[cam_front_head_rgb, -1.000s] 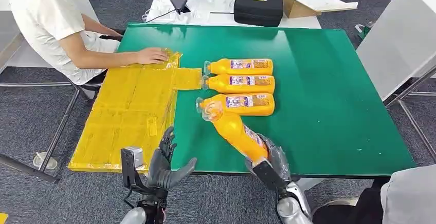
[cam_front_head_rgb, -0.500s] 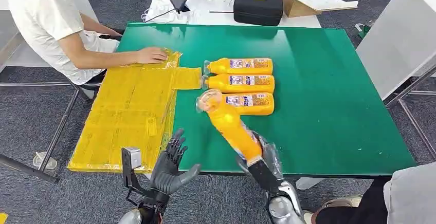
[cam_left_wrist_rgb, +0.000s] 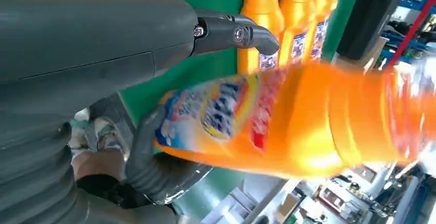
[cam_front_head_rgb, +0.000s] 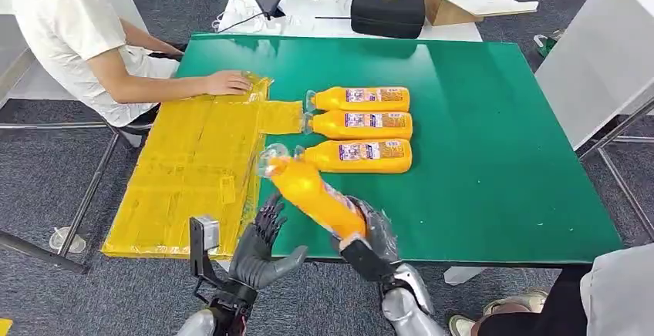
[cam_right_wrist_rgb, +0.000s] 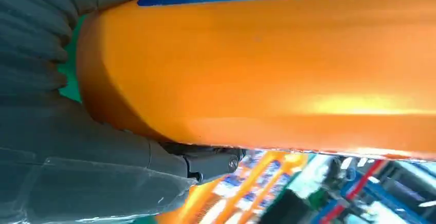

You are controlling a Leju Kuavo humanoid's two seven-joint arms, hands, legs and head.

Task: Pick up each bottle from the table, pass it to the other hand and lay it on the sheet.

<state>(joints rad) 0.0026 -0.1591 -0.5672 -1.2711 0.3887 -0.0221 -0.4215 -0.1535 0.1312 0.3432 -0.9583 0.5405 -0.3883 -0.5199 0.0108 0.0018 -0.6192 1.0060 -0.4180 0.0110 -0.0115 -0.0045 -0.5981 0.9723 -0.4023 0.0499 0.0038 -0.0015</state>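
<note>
Gripping the orange bottle (cam_front_head_rgb: 312, 191) by its base above the table's (cam_front_head_rgb: 493, 159) near edge, the right hand (cam_front_head_rgb: 369, 232) should steady it until the empty left hand (cam_front_head_rgb: 258, 251), fingers spread just beside, wraps its middle before any release.

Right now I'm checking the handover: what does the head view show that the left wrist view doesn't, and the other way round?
Head view alone: the yellow sheet, a person's hand resting on it, and the whole green table. It also shows the open left hand beside the bottle.

Left wrist view alone: the close label on the held bottle, though blurred.

Both: the right hand gripping that bottle's base, and the three bottles lying side by side on the table.
</note>
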